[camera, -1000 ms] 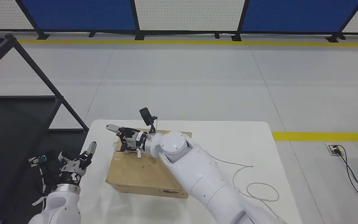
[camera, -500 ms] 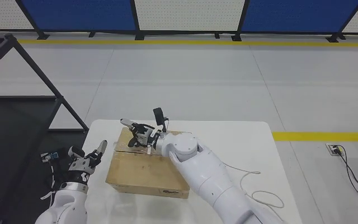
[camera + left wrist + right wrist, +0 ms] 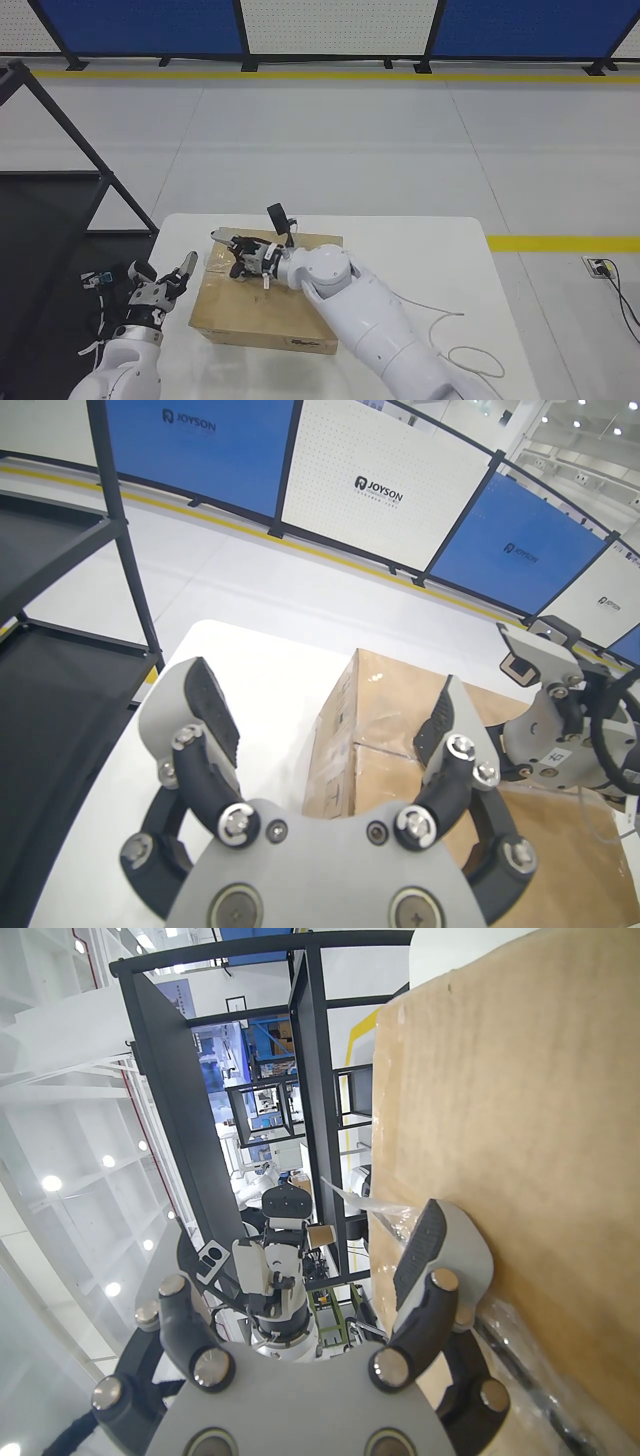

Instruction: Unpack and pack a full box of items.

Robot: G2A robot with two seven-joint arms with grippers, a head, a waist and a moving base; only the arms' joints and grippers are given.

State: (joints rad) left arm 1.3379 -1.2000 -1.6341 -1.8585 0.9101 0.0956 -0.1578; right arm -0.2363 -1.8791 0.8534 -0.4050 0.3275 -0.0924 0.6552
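On the surface, top view: a closed cardboard box [image 3: 255, 312] sits toward the left end of the white surface [image 3: 440, 260], flaps down.
Right jaws, top view: they lie over the far-left part of the box top, spread, with one finger [image 3: 222, 237] near the far-left corner.
Left jaws, top view: they sit just beside the box's left side, spread, with nothing between them.
Left wrist view: both pads [image 3: 210, 710] stand wide apart and empty. The box's upper left edge runs straight ahead between them, and the pads look clear of the cardboard. A black rack [image 3: 55, 680] stands off to the side.
Seam, left wrist view: a taped seam [image 3: 382, 750] crosses the box top from the left edge toward the right arm's wrist housing [image 3: 550, 720].
Right wrist view: one pad [image 3: 420, 1243] lies flat against the box top by a lifted strip of clear tape [image 3: 360, 1202]. The other finger [image 3: 187, 1253] hangs well apart in free air, so nothing is gripped.
Relation that matters: I'd judge the seam's long axis runs from the left arm's side across to the right jaws. The right jaws are already on it, so the right arm is the nearer one for opening the box.
Views compared: the right wrist view gives the pad-to-tape contact. From above, the tape shows only as a shiny patch by the right jaws.
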